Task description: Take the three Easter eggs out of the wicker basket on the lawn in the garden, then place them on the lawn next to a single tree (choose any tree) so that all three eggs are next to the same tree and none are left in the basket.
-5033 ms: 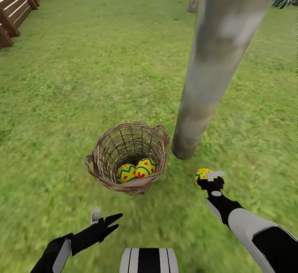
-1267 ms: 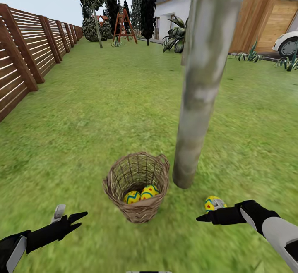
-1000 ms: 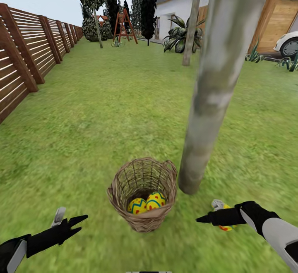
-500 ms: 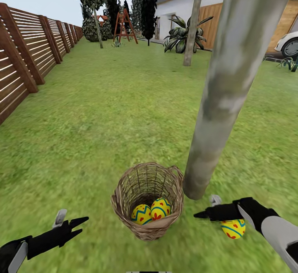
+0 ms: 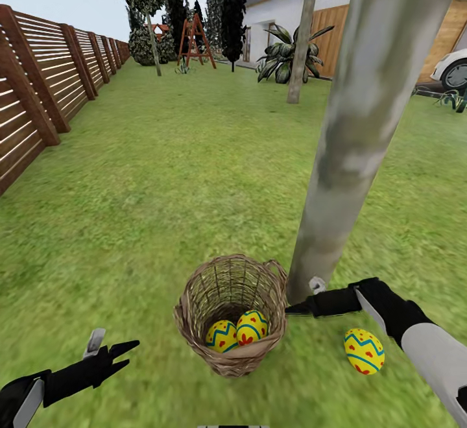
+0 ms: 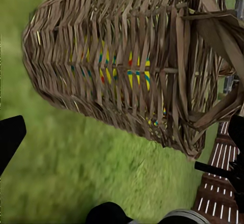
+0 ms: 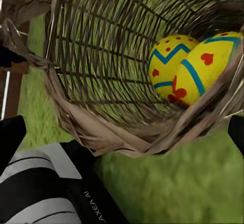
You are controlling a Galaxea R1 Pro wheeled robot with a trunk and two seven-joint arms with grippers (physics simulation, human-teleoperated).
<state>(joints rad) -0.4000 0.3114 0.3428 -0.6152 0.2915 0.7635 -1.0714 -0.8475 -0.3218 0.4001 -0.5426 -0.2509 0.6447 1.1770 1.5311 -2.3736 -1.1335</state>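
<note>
The wicker basket [image 5: 230,298] stands on the lawn [image 5: 162,175] just left of the pale tree trunk [image 5: 350,136]. Two Easter eggs [image 5: 222,336] [image 5: 251,326] lie inside it; the right wrist view looks into the basket [image 7: 96,86] at these eggs [image 7: 166,63] [image 7: 211,63]. The third egg [image 5: 364,351] lies on the grass to the right of the trunk's foot. My right gripper [image 5: 303,297] hovers open and empty between the basket rim and the trunk. My left gripper [image 5: 110,345] is open and empty, low and left of the basket [image 6: 132,66].
A brown slat fence [image 5: 39,84] runs along the left. Far back are dark trees [image 5: 232,13], a red ladder [image 5: 193,35], a thin-trunked tree [image 5: 300,39], a house and a white car [image 5: 452,68]. Open grass spreads ahead and left.
The right gripper has let go of the egg, which now lies on the grass by the trunk. That gripper has lifted and moved left toward the basket. The left arm stayed put.
</note>
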